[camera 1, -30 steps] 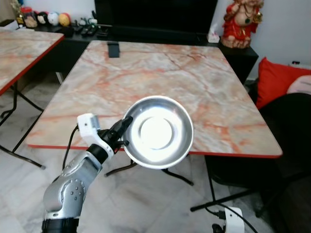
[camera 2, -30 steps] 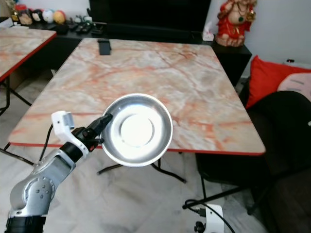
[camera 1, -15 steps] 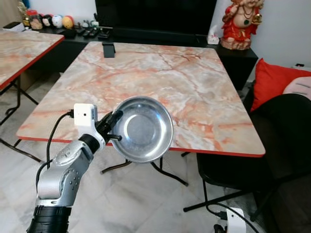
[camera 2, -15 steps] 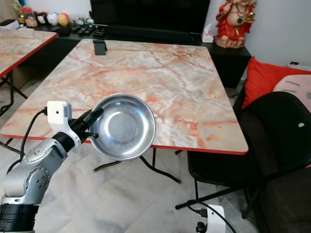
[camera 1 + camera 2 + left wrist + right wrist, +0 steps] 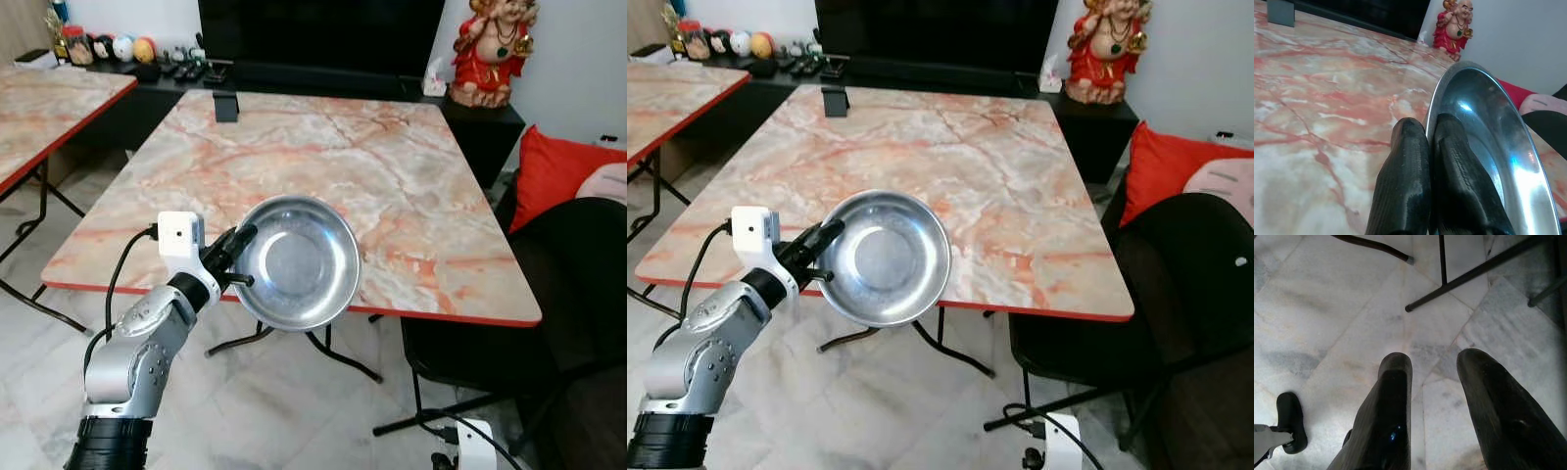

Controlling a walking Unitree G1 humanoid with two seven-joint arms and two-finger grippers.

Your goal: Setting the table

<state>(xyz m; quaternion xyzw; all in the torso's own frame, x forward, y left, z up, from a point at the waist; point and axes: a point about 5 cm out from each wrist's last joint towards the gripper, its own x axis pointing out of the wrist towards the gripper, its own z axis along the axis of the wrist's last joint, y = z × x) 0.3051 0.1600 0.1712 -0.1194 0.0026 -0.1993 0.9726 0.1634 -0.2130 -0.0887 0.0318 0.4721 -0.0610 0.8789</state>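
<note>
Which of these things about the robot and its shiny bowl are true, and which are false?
1. The left pincer grips the round shiny steel bowl by its rim. True.
2. The bowl already rests flat on the pink marble-patterned table. False: it is held up, tilted, at the table's near edge.
3. The right pincer is shut on a spoon. False: it is open, with nothing between its fingers, above the pale tiled floor.
4. A red and gold laughing statue sits on the dark cabinet beyond the table's far right corner. True.
5. The bowl is full of soup. False: it is empty.
</note>
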